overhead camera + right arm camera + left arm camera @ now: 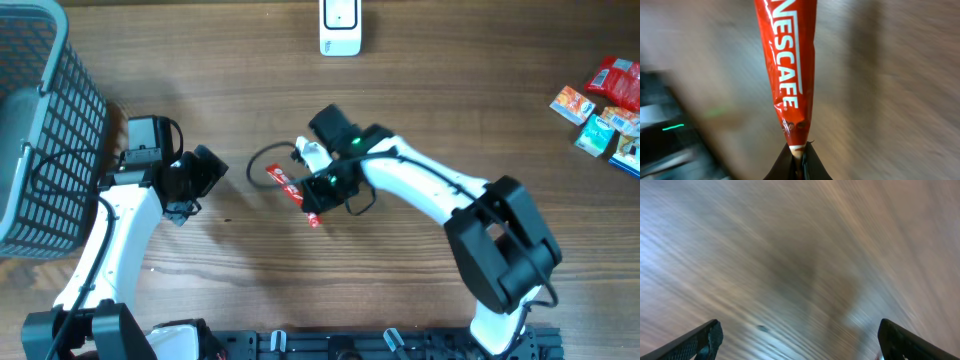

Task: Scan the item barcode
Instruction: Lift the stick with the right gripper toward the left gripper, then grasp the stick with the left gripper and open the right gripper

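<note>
pickup looks done: right gripper [799, 159] is pinched tight on one end of a red nescafe stick sachet [790, 65], held over mid-table, well apart from the white scanner [340, 28] at the far edge. left gripper [800, 342] hangs wide, holding nothing, over the wooden table [790, 240]. remaining: carry the sachet to the scanner and show its barcode, not visible here.

Brown wood-grain table [480, 90] under even light, a grey mesh basket [60, 130] at its left edge
</note>
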Tool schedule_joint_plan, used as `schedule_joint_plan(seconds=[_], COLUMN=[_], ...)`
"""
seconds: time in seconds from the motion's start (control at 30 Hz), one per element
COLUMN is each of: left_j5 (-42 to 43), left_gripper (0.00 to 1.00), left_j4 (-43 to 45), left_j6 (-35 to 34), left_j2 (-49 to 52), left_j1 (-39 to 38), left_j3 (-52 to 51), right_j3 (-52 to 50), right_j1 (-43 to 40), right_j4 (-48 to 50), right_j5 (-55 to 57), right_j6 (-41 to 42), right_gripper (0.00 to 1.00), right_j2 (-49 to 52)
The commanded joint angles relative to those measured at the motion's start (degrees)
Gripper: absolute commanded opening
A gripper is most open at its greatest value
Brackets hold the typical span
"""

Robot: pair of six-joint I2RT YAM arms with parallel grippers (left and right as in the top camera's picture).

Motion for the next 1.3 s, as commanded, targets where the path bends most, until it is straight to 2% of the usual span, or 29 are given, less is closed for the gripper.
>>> schedule_joint_plan(seconds=[0.0, 0.23, 0.37, 0.5, 0.63, 0.83, 1.07, 1.27], left_j5=[12.3, 30.2, 42.7, 55.4, 56.4, 56.3, 55.1, 52.7], left_gripper=[0.97, 1.0, 0.99, 0.99, 0.99, 0.98, 1.0, 1.0], left_j4=[1.3, 6.6, 10.4, 11.8, 12.2, 18.0, 25.7, 38.6], left_j6=[7.1, 15.0, 19.1, 27.0, 28.2, 28.2, 27.6, 18.8], left_j2=[-0.3, -0.3, -0.3, -0.3, -0.3, -0.3, 3.4, 10.4], left_j1=[0.1, 0.2, 0.2, 0.2, 0.1, -0.9, -6.5, -9.7], left_j3=[-0.1, -0.1, -0.1, -0.1, -0.1, -0.1, -0.1, -0.1], right_j3=[1.0, 1.0, -0.2, -1.4, -1.4, -1.4, -1.4, -1.4], right_j1=[-4.8, -13.4, -16.0, -16.6, -16.6, -16.4, -16.0, -15.4], right_j4=[1.2, -1.1, -2.3, 0.3, 4.1, 8.7, 9.1, 8.7], right_j5=[-28.7, -43.5, -56.1, -57.3, -57.3, -57.3, -57.3, -57.4], right_j6=[-1.5, 0.0, 0.0, 7.0, 13.3, 22.2, 24.5, 25.6], right_gripper=[0.04, 0.04, 0.04, 0.04, 0.04, 0.04, 0.04, 0.04], right_j2=[0.5, 0.5, 0.6, 0.6, 0.6, 0.6, 0.6, 0.5])
